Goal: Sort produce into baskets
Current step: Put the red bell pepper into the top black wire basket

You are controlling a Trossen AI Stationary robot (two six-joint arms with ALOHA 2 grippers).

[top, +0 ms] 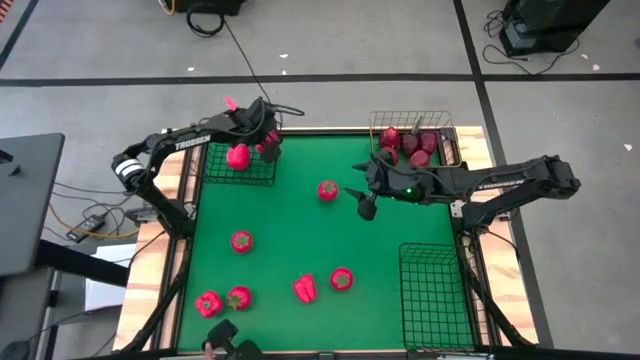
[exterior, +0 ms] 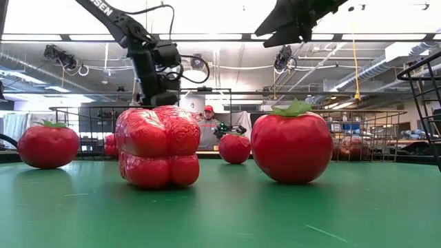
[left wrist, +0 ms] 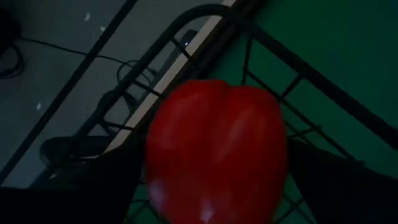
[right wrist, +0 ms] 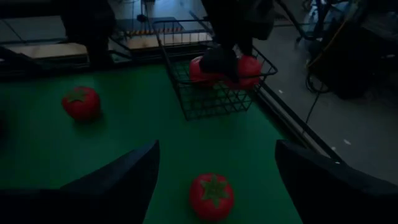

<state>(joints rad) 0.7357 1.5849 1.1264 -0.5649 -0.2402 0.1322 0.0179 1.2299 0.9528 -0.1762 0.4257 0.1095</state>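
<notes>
L pincer: I'm holding the left pincer [top: 268, 143] over the squarish black basket [top: 240, 178] at the tabletop's [top: 290, 240] far-left corner, fingers open, just letting a red pepper [left wrist: 216, 149] go; basket rim and mesh are showing just beneath it in the wrist view.
In basket: another pepper [top: 238, 156] is lying just beside and below the pincer.
R pincer: the right pincer [top: 366, 198] is hovering w/ fingers spread, carrying nothing; a tomato [right wrist: 211, 195] is sitting just under and ahead of it, the gold basket [top: 415, 125] of dark red apples [top: 419, 146] just behind it.
Loose produce: six pieces are waiting on the green, most well apart from both pincers; the longer black basket [top: 435, 295] is on the right arm's side.
Risk: I'm judging that this release from a height could bounce the pepper off the other one or the rim and out. Only the right arm is nearing mid-table, so a clash is unlikely.
</notes>
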